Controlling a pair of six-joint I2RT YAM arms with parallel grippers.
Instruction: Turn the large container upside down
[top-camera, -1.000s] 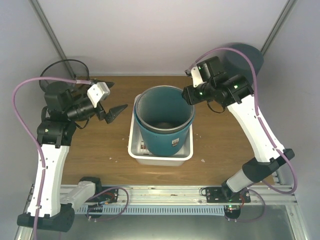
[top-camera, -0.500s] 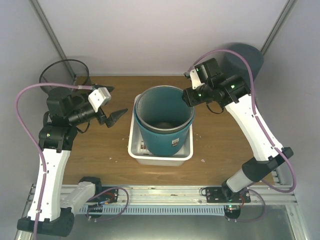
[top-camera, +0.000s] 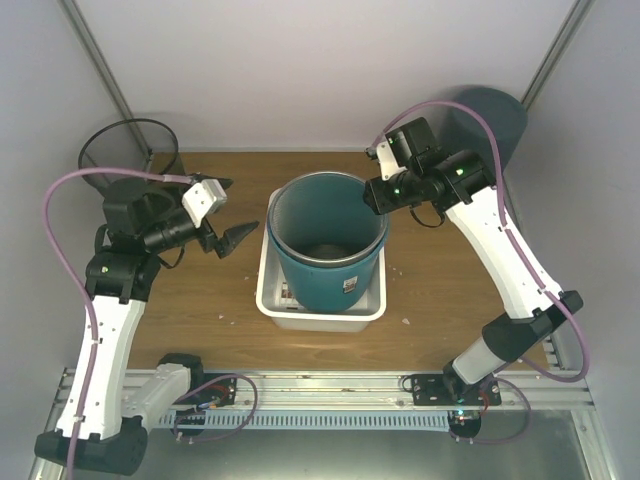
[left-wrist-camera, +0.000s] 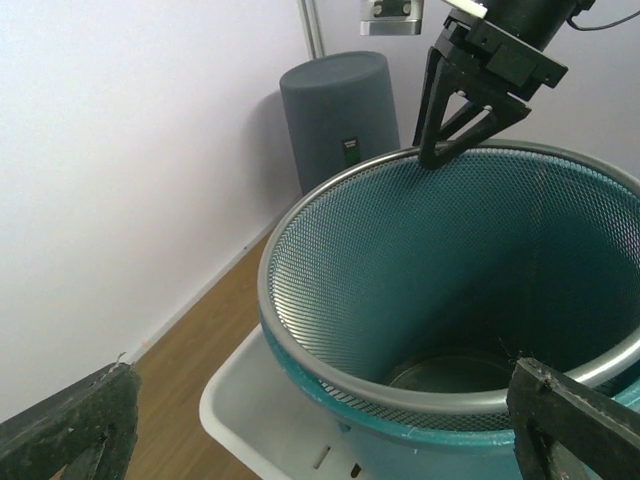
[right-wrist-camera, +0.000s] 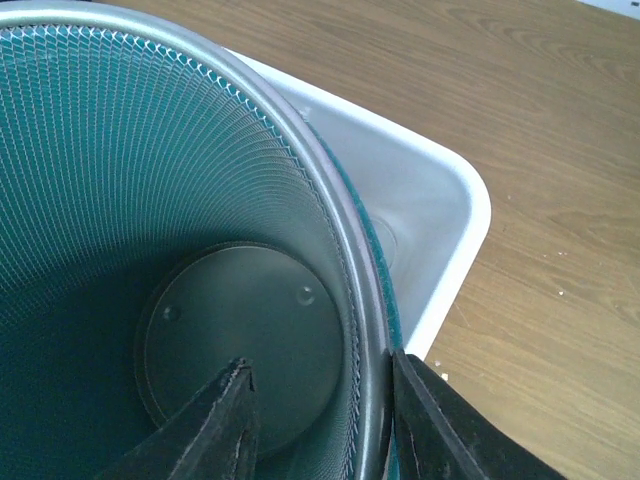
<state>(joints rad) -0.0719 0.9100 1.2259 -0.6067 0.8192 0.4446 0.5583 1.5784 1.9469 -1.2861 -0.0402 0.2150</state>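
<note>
Both arms share one build. The left arm (top-camera: 105, 340) and the right arm (top-camera: 512, 262) have long, smooth white links. Bulky black cylindrical joints (top-camera: 117, 272) connect the links. A thin purple cable (top-camera: 58, 195) runs along the left arm, and a second purple cable (top-camera: 478, 108) runs along the right. Each wrist carries a small white camera block (top-camera: 204, 194). Tiny green lights (top-camera: 398, 183) glow on the right arm's black wrist housing. The left fingers (top-camera: 240, 238) are matt black tapered wedges, rough-grained up close. The right fingers (right-wrist-camera: 215, 430) are black and taper the same way. The bases (top-camera: 88, 447) are black.
</note>
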